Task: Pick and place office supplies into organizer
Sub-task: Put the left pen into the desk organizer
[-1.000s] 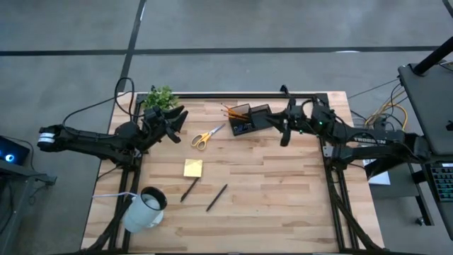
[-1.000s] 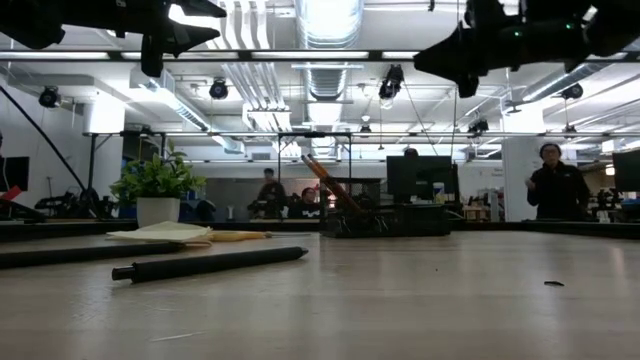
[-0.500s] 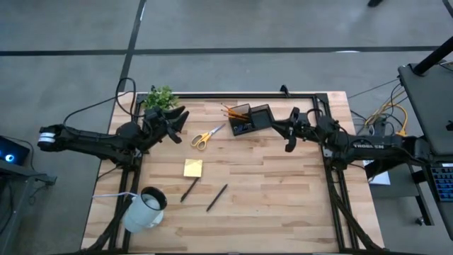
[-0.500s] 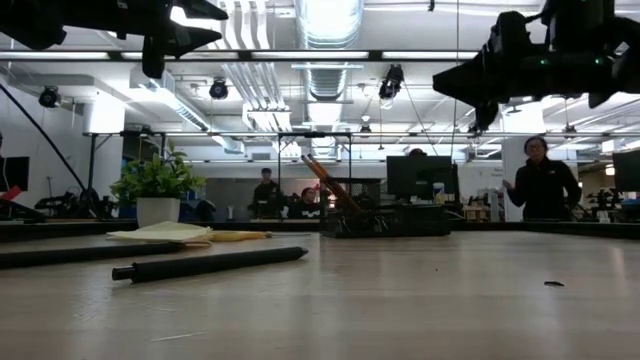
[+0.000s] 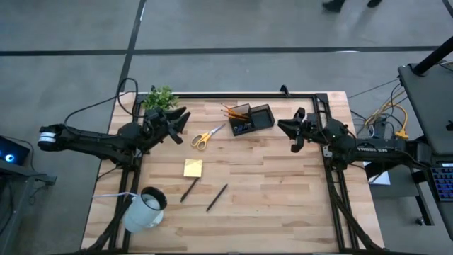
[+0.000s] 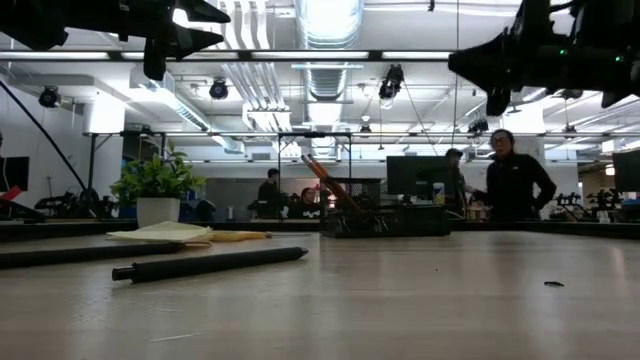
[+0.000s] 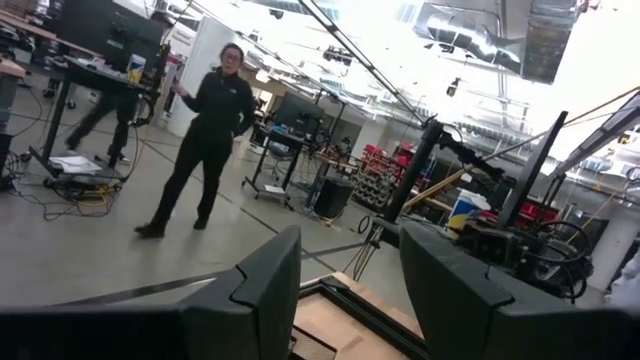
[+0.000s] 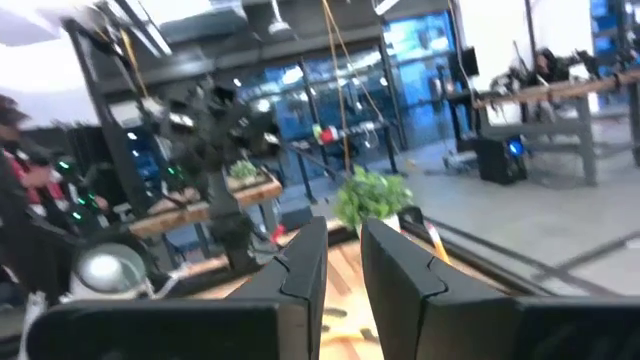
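Note:
The black organizer (image 5: pixel 252 119) stands at the table's far middle, with orange pencils (image 5: pixel 229 110) leaning out of it. Yellow-handled scissors (image 5: pixel 207 134) lie to its left. The yellow sticky-note pad (image 5: pixel 192 168) and two dark pens (image 5: pixel 189 189) (image 5: pixel 216 197) lie flat nearer the front. My left gripper (image 5: pixel 181 126) hovers open over the table's far left, by the plant. My right gripper (image 5: pixel 286 134) hovers right of the organizer with a narrow gap (image 8: pixel 343 235) between its fingers and nothing in it.
A small green plant (image 5: pixel 161 97) stands at the far left corner. A white mug (image 5: pixel 145 207) lies at the near left. A tiny dark bit (image 6: pixel 553 283) lies on the boards. People stand in the room beyond the table. Bare wood shows across the near right.
My right gripper has drawn back from the organizer toward the table's right edge, sinking a little and rolling slightly. Its finger gap looks the same. A person in the room behind has walked across.

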Controlling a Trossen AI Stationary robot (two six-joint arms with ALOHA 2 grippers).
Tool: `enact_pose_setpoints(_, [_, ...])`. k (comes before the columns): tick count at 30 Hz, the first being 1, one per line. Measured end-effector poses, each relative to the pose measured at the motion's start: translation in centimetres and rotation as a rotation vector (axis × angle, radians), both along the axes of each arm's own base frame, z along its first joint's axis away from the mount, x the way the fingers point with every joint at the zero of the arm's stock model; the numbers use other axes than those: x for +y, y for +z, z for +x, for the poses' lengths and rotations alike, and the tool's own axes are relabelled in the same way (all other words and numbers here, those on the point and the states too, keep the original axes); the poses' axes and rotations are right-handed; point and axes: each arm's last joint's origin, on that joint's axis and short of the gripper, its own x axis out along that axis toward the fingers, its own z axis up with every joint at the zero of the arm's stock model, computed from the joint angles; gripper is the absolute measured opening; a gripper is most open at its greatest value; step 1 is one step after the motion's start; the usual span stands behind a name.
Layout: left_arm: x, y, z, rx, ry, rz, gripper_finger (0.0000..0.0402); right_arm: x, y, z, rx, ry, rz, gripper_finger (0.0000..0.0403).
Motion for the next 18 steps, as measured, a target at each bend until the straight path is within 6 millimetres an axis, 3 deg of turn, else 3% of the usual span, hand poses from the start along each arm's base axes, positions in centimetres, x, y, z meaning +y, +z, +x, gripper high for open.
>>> enact_pose_setpoints(5, [0.0,0.0,0.0,0.002,0.0,0.0,0.0157,0.8,0.5,-1.1,-0.071,0.026,-0.023,0.0056])
enact_pose_setpoints(12, [0.0,0.0,0.1,0.003,-0.009,0.004,0.0157,1.1,-0.2,-1.4,-0.01,0.025,0.02,0.0056])
enact_pose_setpoints(18, [-0.4,0.9,0.5,-0.042,-0.165,0.008,0.0157,1.1,-0.1,-1.4,-0.016,0.021,0.033,0.0056])
